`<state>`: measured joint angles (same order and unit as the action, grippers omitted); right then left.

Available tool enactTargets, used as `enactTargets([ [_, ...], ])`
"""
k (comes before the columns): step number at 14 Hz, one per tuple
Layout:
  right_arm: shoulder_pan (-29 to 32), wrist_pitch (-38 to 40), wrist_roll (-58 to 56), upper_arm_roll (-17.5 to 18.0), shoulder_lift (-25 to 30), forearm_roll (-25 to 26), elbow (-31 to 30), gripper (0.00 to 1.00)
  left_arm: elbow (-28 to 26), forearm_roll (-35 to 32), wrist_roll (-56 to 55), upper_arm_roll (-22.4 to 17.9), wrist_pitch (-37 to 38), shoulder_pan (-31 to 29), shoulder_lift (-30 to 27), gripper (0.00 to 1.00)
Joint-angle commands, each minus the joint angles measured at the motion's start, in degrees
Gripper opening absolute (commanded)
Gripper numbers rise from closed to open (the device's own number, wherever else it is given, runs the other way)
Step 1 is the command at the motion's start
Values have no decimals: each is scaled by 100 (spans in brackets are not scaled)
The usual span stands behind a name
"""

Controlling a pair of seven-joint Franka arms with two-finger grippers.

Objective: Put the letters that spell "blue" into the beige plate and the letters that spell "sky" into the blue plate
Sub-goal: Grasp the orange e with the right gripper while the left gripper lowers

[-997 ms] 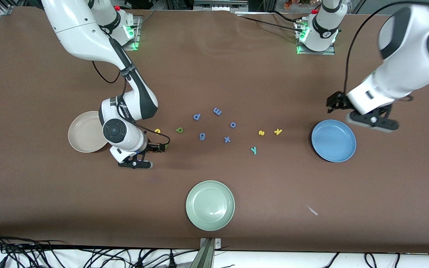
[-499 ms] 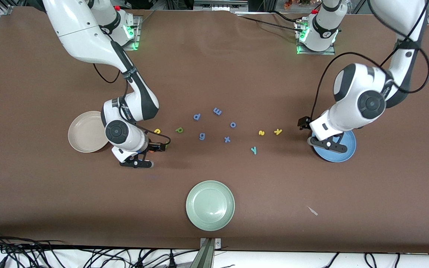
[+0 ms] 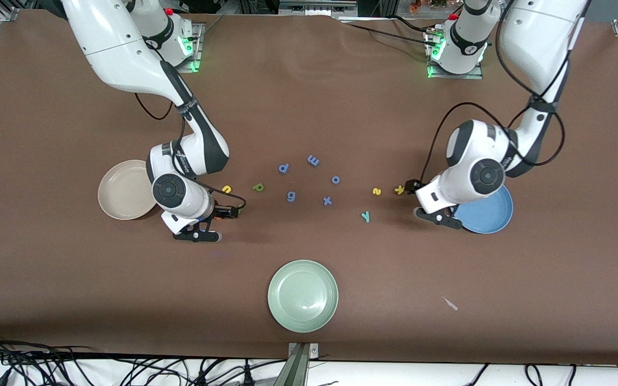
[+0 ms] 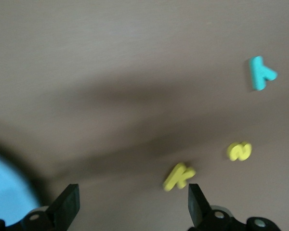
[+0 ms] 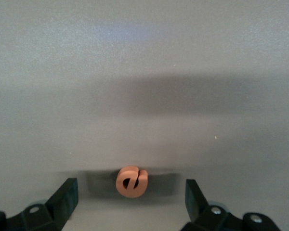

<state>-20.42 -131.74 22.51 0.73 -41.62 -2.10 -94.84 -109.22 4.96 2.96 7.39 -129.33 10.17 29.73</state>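
Note:
My right gripper (image 3: 197,234) is low over the table beside the beige plate (image 3: 121,190), open. The orange e (image 5: 132,182) lies just ahead of the gap between its fingertips (image 5: 130,198). The yellow u (image 3: 227,188) and green b (image 3: 258,187) lie close by. My left gripper (image 3: 440,218) is open over the table at the rim of the blue plate (image 3: 488,214). The yellow k (image 4: 179,176) lies next to one fingertip of the left gripper (image 4: 133,202). The yellow s (image 4: 239,151) and teal y (image 4: 261,73) lie past it. In the front view the k (image 3: 400,189), s (image 3: 376,191) and y (image 3: 365,216) show separately.
Several periwinkle letters (image 3: 313,160) are scattered mid-table between the two groups. A pale green plate (image 3: 302,295) sits nearer the front camera. A small pale scrap (image 3: 450,304) lies toward the left arm's end.
The left arm has swung down and across the blue plate toward the yellow k. The right arm has barely moved and stays over the orange e.

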Motion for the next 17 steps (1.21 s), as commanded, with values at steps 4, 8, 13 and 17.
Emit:
enactTargets([
  [4,38,-159,-54,24,-48,-89,-43,77,-354,146,11,-54,-865,257,164,88],
  [8,30,-168,-54,24,-74,-89,-43,53,-521,146,-190,-54,-884,389,165,89],
  [13,21,-159,-28,15,-74,-89,-34,31,-776,146,-235,-36,-884,415,50,89],
  [17,12,-142,34,15,-65,-97,1,24,-811,94,-226,-36,-884,415,41,44],
])
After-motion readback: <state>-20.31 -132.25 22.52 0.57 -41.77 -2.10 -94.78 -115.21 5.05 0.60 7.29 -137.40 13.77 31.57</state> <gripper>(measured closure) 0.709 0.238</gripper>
